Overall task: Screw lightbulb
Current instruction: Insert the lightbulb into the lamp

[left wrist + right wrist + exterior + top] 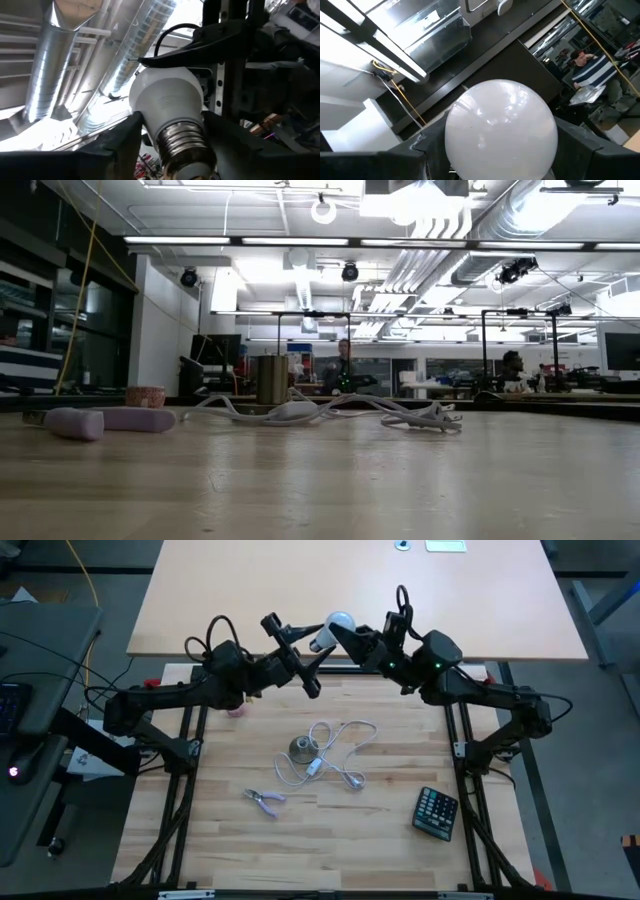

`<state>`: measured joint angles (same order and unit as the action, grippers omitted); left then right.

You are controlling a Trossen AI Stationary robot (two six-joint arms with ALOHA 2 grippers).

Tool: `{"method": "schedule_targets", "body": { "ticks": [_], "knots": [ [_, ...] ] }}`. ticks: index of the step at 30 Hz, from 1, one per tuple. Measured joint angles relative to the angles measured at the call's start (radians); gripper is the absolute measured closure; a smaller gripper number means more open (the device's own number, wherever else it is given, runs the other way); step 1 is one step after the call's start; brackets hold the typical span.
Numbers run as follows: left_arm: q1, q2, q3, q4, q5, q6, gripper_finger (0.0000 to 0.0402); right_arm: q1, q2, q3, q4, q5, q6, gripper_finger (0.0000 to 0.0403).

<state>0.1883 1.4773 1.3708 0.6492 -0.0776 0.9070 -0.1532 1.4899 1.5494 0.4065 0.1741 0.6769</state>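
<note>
Both dark arms were raised above the far edge of the pale wooden surface [400, 860], meeting in mid-air. Between them was the small white pear-shaped lightbulb [338, 624] with its frosted globe and ribbed silvery screw base, held well above the wood. The right gripper [335, 632] had its fingers [600, 150] closed against the sides of the globe, pinching the lightbulb. The left gripper [312, 640] reached in from the other side; in its own wrist view, its fingers [120, 145] stood spread on either side of the screw base, close to the threads, and whether they touched the metal I could not tell.

Down on the surface, near its middle, stood the round grey metal socket base [302, 749], with its white cord [345, 740] looped loosely around and beside it. A small pair of pliers with pale handles [264, 801] lay nearer the front, and a dark calculator [436, 812] rested towards the front right. A small pink object [237, 709] sat under the left arm. Seen from the right wrist, a person in a striped top [590, 67] was in the room beyond.
</note>
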Motion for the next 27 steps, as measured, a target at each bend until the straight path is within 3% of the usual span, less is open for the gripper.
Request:
{"method": "schedule_targets", "body": {
  "ticks": [6,16,23,27],
  "knots": [
    [-0.001,0.000,0.001,-0.004,-0.037,-0.010,0.0274,0.005,0.001,0.000,0.010,0.009,-0.004,0.0150],
    [-0.004,-0.001,0.001,-0.018,-0.058,-0.015,0.0274,0.010,-0.006,0.000,0.017,0.000,0.005,0.0107],
    [-0.008,0.000,0.001,-0.027,-0.057,-0.015,0.0275,0.007,-0.047,-0.001,-0.009,0.022,-0.005,0.0103],
    [-0.006,-0.003,-0.002,-0.050,-0.111,-0.015,0.0275,0.001,-0.090,0.000,-0.043,0.060,-0.078,0.0102]
  ]
}}
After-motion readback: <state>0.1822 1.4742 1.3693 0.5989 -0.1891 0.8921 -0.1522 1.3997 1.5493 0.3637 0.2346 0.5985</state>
